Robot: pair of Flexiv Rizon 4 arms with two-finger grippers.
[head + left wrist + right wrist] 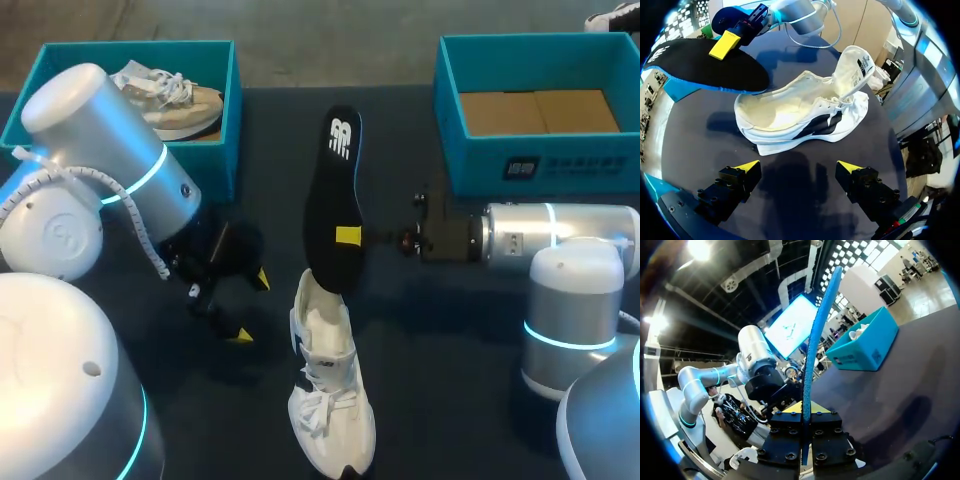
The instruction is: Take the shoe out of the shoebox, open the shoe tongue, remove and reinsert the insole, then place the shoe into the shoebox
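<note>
The left arm [110, 150] is angling down from its side with its jaws spread wide (yellow tips well apart, gripping nothing), while the right arm [560, 235] is lying level, wrist pointing toward the middle, its jaws clamping the insole [335, 200].

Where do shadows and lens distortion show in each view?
Head view: the white shoe barely shadows the dark table. Left wrist view: fisheye curves the table's edge, and a dark shadow lies under the left gripper. Right wrist view: the insole, edge-on, looks bowed.
</note>
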